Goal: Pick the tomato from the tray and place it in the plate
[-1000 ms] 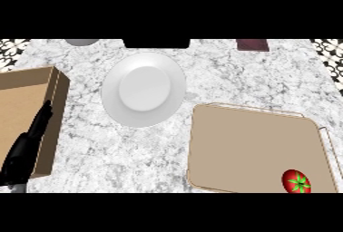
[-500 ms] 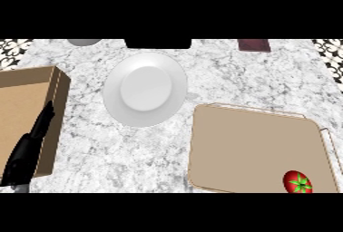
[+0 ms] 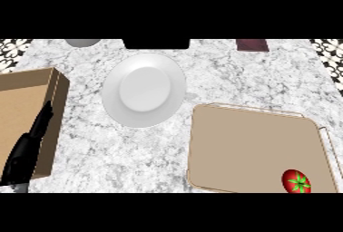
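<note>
A red tomato (image 3: 296, 181) with a green stem star lies in the near right corner of a tan tray (image 3: 254, 149) on the marble counter. A white plate (image 3: 143, 89) with nothing on it sits to the tray's upper left. My left hand (image 3: 26, 147) shows at the lower left, black, fingers straight and pointing up, lying against the side of a brown box, far from the tomato. The right hand is out of view.
A brown cardboard box (image 3: 26, 113) stands at the left edge. At the counter's far edge sit a grey round object (image 3: 82, 42), a black object (image 3: 156, 43) and a dark maroon object (image 3: 251, 44).
The left hand has stayed at about the same place against the box side. The tomato, tray and plate stay where they were.
</note>
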`<state>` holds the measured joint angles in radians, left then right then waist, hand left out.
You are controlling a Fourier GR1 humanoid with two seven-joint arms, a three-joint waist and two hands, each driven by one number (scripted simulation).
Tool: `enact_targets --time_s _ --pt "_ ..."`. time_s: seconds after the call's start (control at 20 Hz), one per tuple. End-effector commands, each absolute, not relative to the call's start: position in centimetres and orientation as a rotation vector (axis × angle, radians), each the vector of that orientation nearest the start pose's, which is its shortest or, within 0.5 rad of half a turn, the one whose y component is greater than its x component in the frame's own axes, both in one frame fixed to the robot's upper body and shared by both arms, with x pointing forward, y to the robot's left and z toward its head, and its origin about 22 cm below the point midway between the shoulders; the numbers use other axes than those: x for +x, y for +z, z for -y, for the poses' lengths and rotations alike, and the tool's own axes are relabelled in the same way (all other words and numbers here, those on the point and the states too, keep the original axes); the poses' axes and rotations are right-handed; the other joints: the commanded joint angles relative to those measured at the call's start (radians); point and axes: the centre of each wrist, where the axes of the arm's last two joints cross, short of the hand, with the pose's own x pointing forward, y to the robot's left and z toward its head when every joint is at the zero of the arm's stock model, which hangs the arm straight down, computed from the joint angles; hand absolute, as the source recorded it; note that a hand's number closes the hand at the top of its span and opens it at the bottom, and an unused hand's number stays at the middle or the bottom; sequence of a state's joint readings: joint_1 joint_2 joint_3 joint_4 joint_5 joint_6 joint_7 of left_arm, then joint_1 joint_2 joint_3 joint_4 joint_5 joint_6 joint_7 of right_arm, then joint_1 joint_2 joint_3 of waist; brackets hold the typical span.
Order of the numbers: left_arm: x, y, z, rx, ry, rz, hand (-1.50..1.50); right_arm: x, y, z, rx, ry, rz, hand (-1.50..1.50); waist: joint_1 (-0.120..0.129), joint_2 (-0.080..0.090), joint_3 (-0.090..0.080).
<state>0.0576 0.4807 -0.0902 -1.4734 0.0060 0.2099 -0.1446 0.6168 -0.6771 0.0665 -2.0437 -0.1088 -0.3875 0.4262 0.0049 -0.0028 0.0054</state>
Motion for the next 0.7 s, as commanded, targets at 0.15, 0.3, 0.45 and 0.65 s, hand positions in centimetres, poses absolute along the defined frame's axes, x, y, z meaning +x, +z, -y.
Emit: enact_targets --time_s 0.15,0.3,0.45,0.65 --pt "21.2 0.6 -33.9 0.461 -0.293 1.513 0.0 12.2 4.7 33.8 -0.526 0.156 1.003 -1.5 -0.001 0.002 -0.005" --pt "22.1 -0.8 -33.9 0.467 -0.284 1.521 0.0 13.2 4.2 33.4 -0.505 0.167 0.979 -1.5 -0.006 0.003 -0.006" --pt "21.3 0.4 -34.0 0.458 -0.297 1.505 0.0 12.8 2.7 33.2 -0.503 0.189 0.956 -1.5 -0.005 0.002 -0.005" --pt "22.5 -0.2 -34.3 0.48 -0.293 1.508 0.0 12.6 0.8 33.1 -0.516 0.172 0.959 -1.5 -0.008 0.002 -0.005"
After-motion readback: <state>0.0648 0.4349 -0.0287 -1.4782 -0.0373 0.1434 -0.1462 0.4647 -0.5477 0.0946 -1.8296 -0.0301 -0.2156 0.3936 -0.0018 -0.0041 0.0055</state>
